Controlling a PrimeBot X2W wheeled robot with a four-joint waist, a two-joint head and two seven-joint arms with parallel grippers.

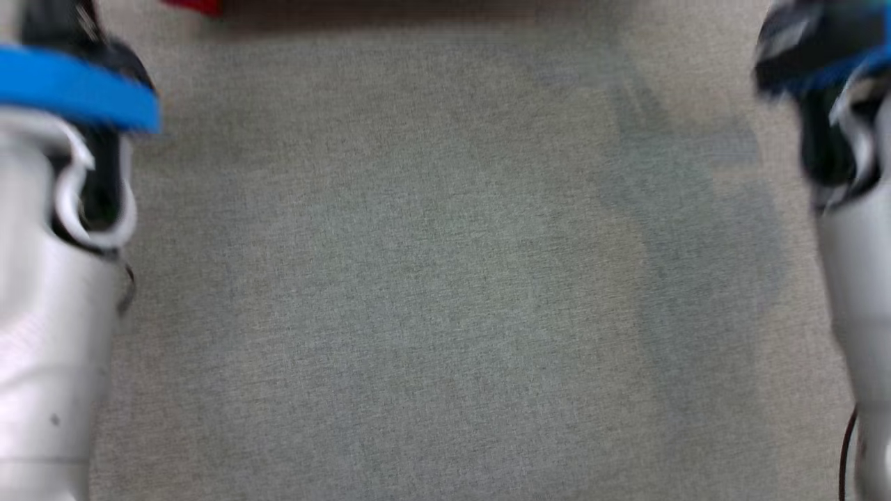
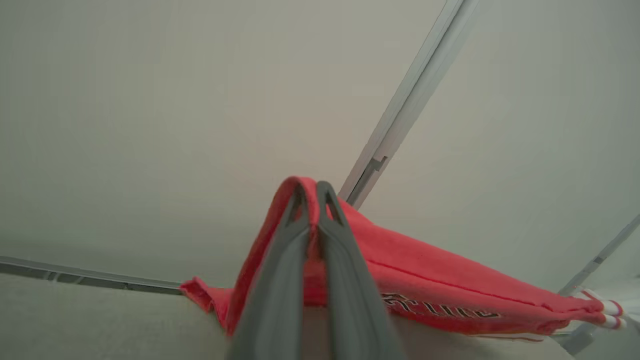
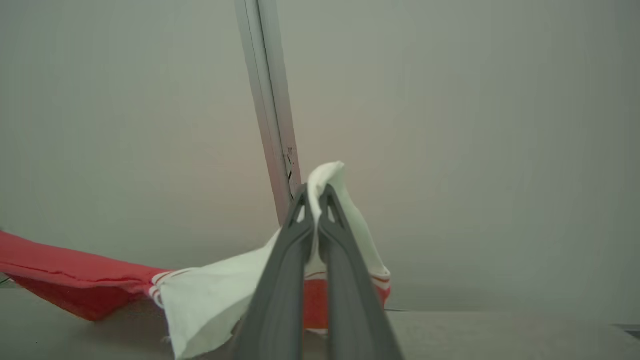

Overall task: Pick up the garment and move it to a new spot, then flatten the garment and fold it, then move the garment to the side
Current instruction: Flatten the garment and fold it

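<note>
The left claw is pinching a red edge of the garment, its fingers pressed together on the cloth. The right claw is gripping a white, red-striped part of it in the same way. The garment is hanging stretched between the two and sagging in the middle, over the far side of the surface. In the head view a red scrap of it is showing at the top edge. Whether its lowest fold is brushing the surface is hard to tell. The first step, picking it up and carrying it to a new spot, therefore looks to be under way. Laying it flat, folding it and moving it aside are all waiting to be done. The surface is a grey woven covering, and the pale left forearm and right forearm are reaching along its sides. Behind it a plain pale wall is rising, crossed by a light metal strip.
</note>
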